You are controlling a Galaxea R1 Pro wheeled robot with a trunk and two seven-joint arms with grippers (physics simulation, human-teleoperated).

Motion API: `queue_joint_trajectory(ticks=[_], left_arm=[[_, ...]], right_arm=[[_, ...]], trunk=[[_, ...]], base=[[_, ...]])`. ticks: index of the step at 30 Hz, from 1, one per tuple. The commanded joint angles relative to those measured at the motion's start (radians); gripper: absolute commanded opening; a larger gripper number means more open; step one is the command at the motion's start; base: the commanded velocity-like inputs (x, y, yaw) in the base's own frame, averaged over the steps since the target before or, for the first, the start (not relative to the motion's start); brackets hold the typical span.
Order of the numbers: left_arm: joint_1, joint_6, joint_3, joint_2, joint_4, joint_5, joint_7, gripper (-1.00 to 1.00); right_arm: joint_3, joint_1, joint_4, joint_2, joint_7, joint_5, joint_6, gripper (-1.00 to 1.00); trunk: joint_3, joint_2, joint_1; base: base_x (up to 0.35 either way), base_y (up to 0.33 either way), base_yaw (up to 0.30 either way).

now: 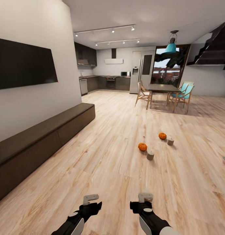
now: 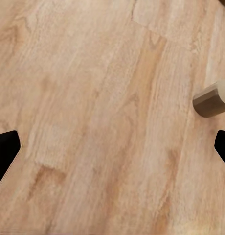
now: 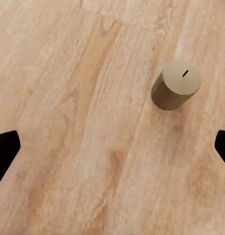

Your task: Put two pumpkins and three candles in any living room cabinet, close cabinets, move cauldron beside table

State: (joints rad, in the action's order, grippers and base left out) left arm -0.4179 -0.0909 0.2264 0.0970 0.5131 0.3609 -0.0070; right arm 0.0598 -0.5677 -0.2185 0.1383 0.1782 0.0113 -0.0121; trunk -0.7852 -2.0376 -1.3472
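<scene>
- Grippers low over bare wood floor (image 1: 119, 163), side by side; left gripper (image 1: 91, 198) and right gripper (image 1: 145, 196) both empty.
- Left wrist view: fingers (image 2: 5, 149) at opposite frame edges, spread wide, nothing between but floor. Same in right wrist view, fingers (image 3: 5, 147) wide apart.
- Near candle (image 1: 150, 154) on floor ahead of right gripper, well apart from it, upright. In right wrist view another, closer candle stands beyond the fingertips, wick up.
- Left wrist view catches a candle (image 2: 213, 99) at the frame edge, cut off.
- Near pumpkin (image 1: 142, 147) just beside near candle, a bit farther out.
- Far pumpkin (image 1: 162, 136) and far candle (image 1: 170, 141) farther ahead, just beside each other.
- Cabinet (image 1: 43, 137) along wall, ahead and left of left gripper, fronts closed.
- TV (image 1: 22, 63) on wall above cabinet.
- Dining table (image 1: 163, 88) with chairs far ahead, kitchen behind.
</scene>
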Motion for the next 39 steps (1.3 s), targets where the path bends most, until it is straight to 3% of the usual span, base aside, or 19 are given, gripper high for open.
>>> queue_joint_trajectory(ticks=[1, 39], left_arm=[[0.0, -0.004, 0.002, 0.0, 0.001, 0.007, -0.001, 1.0], [0.0, -0.006, 0.001, 0.0, 0.001, 0.01, 0.001, 1.0]], right_arm=[[0.006, 0.0, 0.001, 0.0, 0.006, 0.001, -0.001, 1.0], [0.006, 0.0, 0.0, 0.0, 0.006, 0.001, -0.003, 1.0]], trunk=[[-0.002, 0.0, 0.0], [-0.03, 0.0, 0.0]], base=[[0.0, 0.0, 0.242], [0.012, 0.0, 0.234]])
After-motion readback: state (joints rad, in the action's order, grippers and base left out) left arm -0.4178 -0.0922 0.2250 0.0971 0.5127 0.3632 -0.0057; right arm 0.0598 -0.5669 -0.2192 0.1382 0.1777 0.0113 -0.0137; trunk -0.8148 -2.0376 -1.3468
